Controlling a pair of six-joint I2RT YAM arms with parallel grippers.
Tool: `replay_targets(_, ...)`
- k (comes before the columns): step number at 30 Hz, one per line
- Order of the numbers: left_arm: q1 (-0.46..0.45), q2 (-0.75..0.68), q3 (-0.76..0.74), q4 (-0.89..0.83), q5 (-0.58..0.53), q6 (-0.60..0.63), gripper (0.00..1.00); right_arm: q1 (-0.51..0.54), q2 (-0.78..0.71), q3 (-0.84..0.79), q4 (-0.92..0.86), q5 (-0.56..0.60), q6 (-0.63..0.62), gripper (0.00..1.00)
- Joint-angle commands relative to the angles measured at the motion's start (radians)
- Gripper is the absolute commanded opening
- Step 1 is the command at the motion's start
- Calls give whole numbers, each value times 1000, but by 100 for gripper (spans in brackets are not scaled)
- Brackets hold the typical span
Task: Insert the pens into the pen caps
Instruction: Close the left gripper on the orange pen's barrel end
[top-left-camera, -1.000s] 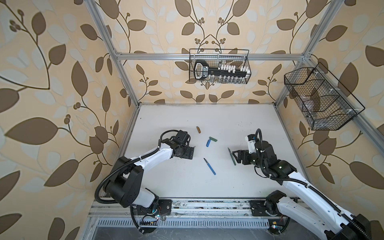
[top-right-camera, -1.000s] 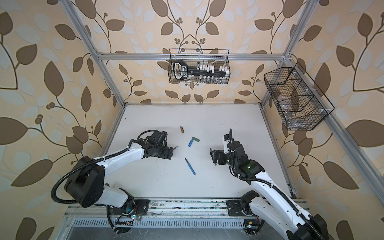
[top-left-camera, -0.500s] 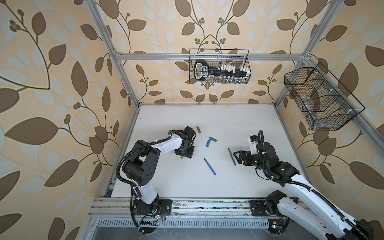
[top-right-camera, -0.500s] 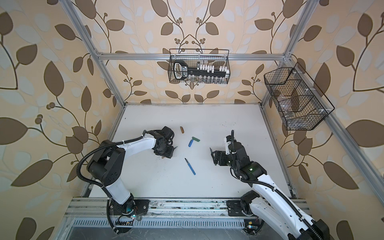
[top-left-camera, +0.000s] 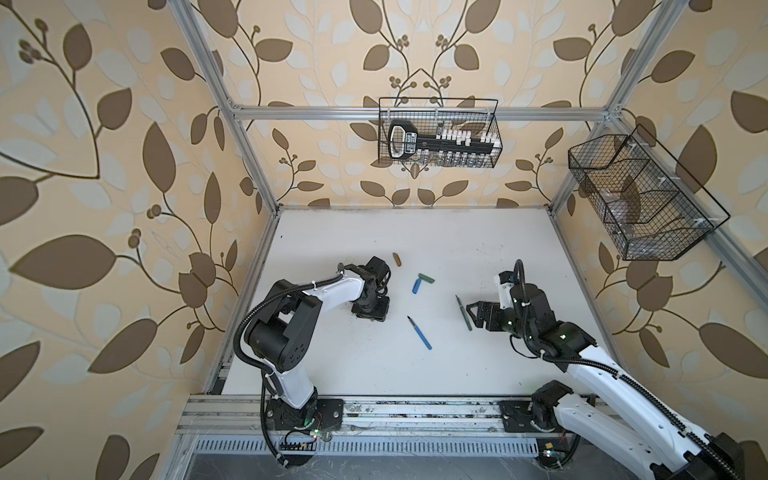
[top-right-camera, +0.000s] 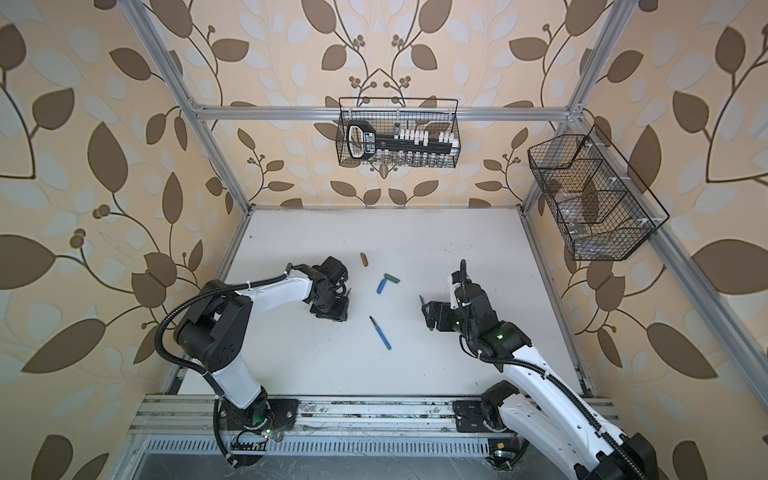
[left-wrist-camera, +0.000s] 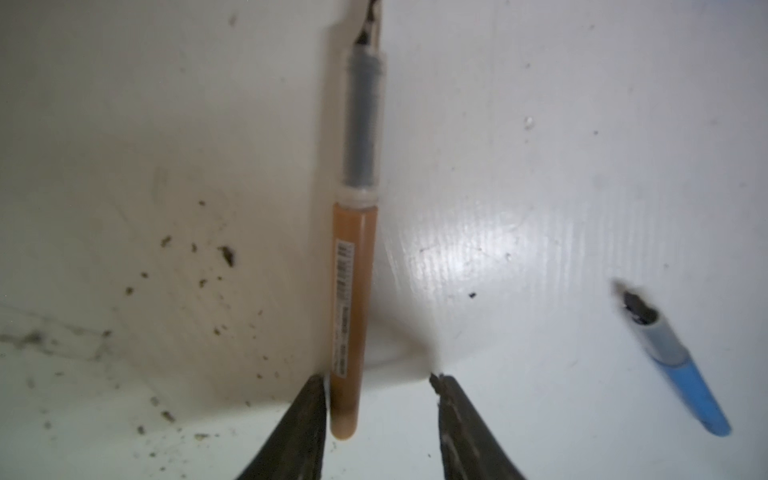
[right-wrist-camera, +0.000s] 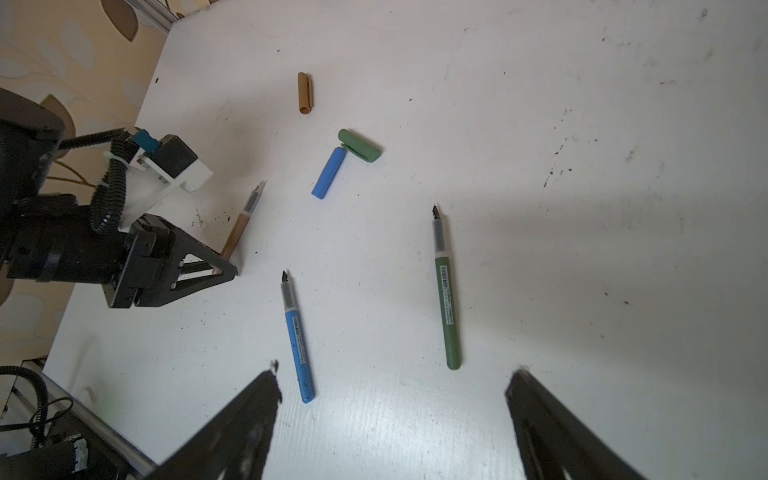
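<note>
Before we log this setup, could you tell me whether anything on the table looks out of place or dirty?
Nothing looks damaged, but dark specks litter the table beside the orange pen, like dirt or dried ink. The blue cap and green cap lie touching.

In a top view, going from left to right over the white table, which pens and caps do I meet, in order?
orange-brown cap → blue cap → green cap → green pen. Left out: blue pen (spans blue and green caps); orange-brown pen (mostly hidden under left gripper).
</note>
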Motion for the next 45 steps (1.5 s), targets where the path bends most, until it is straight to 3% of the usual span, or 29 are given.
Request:
replay_targets(1,-9,-34,-20,13,-19,-57,39,7,1,-9,4,4,13,88)
replay_targets(9,-23,-24,8,32,-119,-113,41,9,18,-7,13,-2,14,88)
replay_targets(17,-121,22,43,23,-174,-103,41,9,26,-12,21,1,11,89)
replay_targets(24,-124,46,48,10,-240,-125,39,10,19,-13,17,1,13,89)
replay_targets(33,-123,68,66,63,-237,-160,38,14,23,-16,25,1,25,89)
replay_targets(41,-123,66,39,62,-245,-174,29,21,19,-12,28,2,26,89)
replay_targets(45,-126,63,25,73,-237,-169,15,25,30,-10,36,1,30,89)
